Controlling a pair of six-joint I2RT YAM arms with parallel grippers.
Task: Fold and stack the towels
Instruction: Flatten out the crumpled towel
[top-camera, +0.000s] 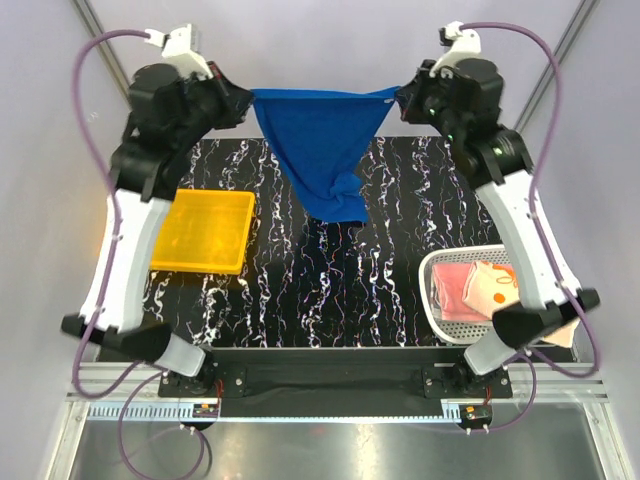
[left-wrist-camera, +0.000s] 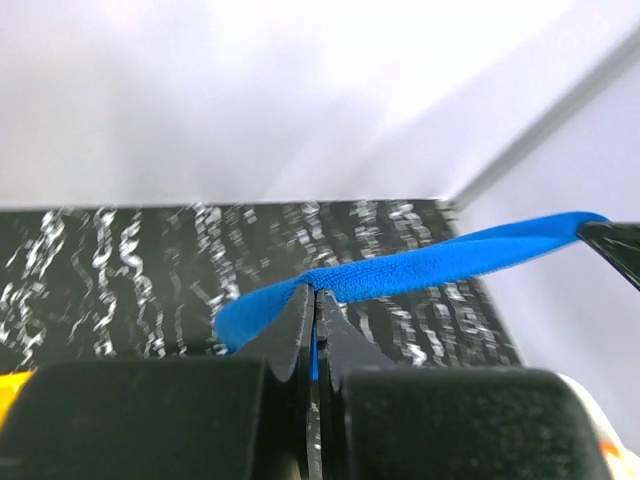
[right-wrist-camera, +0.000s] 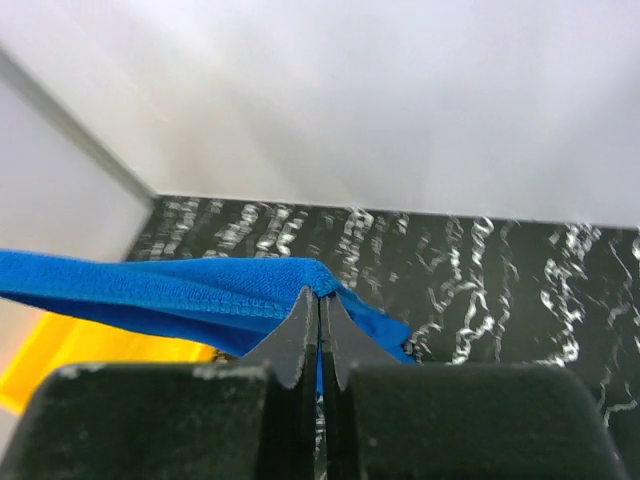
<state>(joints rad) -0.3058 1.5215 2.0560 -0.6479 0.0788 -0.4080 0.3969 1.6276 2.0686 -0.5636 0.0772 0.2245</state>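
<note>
Left gripper and right gripper are each clamped on a top corner of the blue towel, which hangs between them above the table. The basket holds a pink towel and a printed towel. The tray lies to the left.

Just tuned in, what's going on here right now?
Both arms hold the blue towel stretched in the air between them, the left gripper and the right gripper each shut on an upper corner. Its middle hangs over the black table. More towels wait in the white basket; the yellow tray lies on the left.
</note>
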